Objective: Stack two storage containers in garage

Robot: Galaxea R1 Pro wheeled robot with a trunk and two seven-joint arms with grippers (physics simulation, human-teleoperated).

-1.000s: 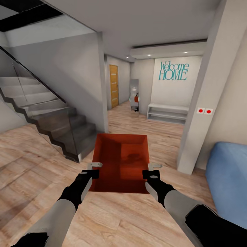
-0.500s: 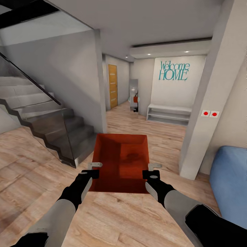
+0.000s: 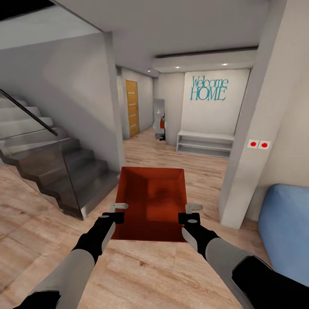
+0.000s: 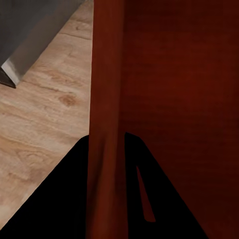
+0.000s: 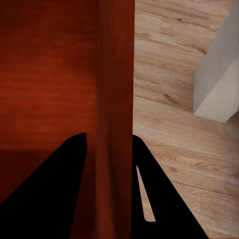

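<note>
1. Compared with 0.5 s earlier, the whole head view has shifted: the staircase (image 3: 51, 171) sits further to the left, and the "Welcome HOME" lettering (image 3: 209, 88) and the yellow-wood door (image 3: 131, 108) have slid left as well. That is the camera moving with the robot, not the things moving.
2. The bin (image 3: 151, 201) and both arms sit at the same spot in the view as before, so the carry looks steady.
3. My judgement: the robot is under way out of the living room, over the light plank floor (image 3: 163, 274) and heading toward the hallway. Only 1 bin is in hand; the garage is not in sight, so the task is at an early stage.
4. The left pincer (image 3: 113, 213) is closed on the bin's left wall. In the left wrist view that wall (image 4: 105, 119) runs between the 2 dark fingers (image 4: 59, 199).
5. The right pincer (image 3: 192, 213) is closed on the right wall in the same way, and the right wrist view shows the wall (image 5: 115, 99) between its fingers (image 5: 55, 189).
6. The bin hangs level between the 2 pincers, open side up, empty, clear of the floor, with the blue sofa (image 3: 285, 227) off to the right.
</note>
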